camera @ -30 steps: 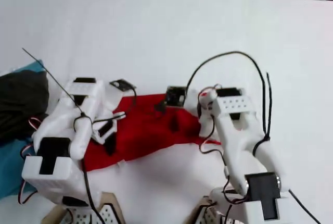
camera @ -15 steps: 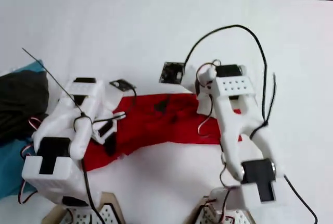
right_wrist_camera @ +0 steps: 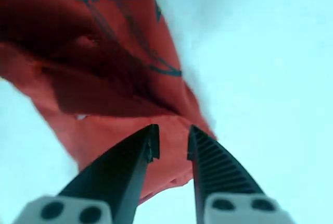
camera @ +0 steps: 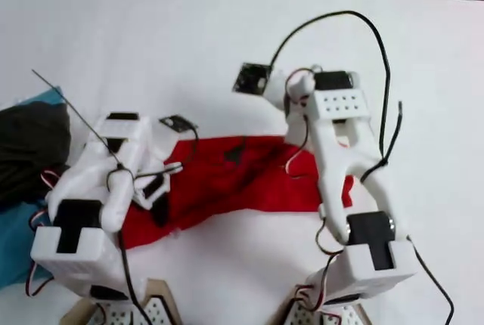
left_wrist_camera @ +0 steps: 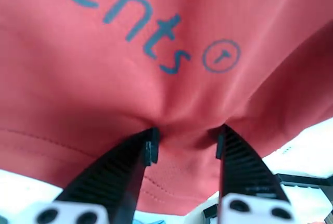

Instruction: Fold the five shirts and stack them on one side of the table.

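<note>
Broadly, a white table (camera: pixel 227 30) spreads under both arms. The red shirt (camera: pixel 227 181) lies across its near middle as a long, rumpled band, unfolded, with dark print showing on its upper surface. One end of the band sits beneath the left arm (camera: pixel 98 189) and the other end passes under the right arm (camera: pixel 340 159).

At the table's left edge, beside the left arm, a dark shirt (camera: pixel 30 143) is heaped on a teal shirt (camera: pixel 11 242). Both lie apart from the red one.

The left arm leans in low over the shirt's left end. The right arm stretches farther up the table, and its forearm crosses the shirt's right end.

The left gripper (left_wrist_camera: pixel 184 140) presses into the red cloth and grasps it, with a puckered fold of fabric bunched between its two black fingers just below the printed lettering. The right gripper (right_wrist_camera: pixel 170 143) has its fingers drawn close together above the shirt's right end, with red cloth below the tips and bare table beside them.

A black cable (camera: pixel 333 13) arcs high over the right arm. A small black board (camera: pixel 253 79) sits at that arm's far end, above the table just beyond the shirt.
</note>
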Action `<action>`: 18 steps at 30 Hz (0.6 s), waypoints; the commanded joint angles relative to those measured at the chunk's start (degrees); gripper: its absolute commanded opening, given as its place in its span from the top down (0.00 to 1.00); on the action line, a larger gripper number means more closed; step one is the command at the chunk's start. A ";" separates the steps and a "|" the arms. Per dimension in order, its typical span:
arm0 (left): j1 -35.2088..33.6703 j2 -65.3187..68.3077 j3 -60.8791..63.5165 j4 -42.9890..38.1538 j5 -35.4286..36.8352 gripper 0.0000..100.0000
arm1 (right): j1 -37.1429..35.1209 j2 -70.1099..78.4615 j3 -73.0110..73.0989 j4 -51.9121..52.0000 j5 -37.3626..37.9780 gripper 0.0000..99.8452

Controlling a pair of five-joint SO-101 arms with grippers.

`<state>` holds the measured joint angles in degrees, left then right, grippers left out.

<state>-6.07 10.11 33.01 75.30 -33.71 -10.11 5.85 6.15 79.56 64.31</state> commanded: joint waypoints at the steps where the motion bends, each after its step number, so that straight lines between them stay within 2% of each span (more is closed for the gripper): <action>1: 0.26 0.09 -0.40 -0.97 0.00 0.79 | 1.27 -3.47 -1.41 5.05 0.00 0.93; 6: 0.26 0.09 -0.48 -1.41 0.00 0.79 | -1.10 -13.49 10.46 7.78 0.09 0.97; 12: 0.44 0.09 -0.48 -1.23 0.00 0.79 | -9.01 -21.58 27.25 -8.22 -1.76 0.97; 15: 0.26 0.00 -0.04 -0.97 0.00 0.79 | -10.33 -18.51 27.87 -15.25 -5.71 0.97; 18: 0.26 -0.26 -0.13 -0.97 0.00 0.79 | -10.51 -12.00 26.99 -19.56 -6.33 0.97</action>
<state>-6.07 10.11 33.01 75.30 -33.71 -20.22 -9.98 33.67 63.91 58.95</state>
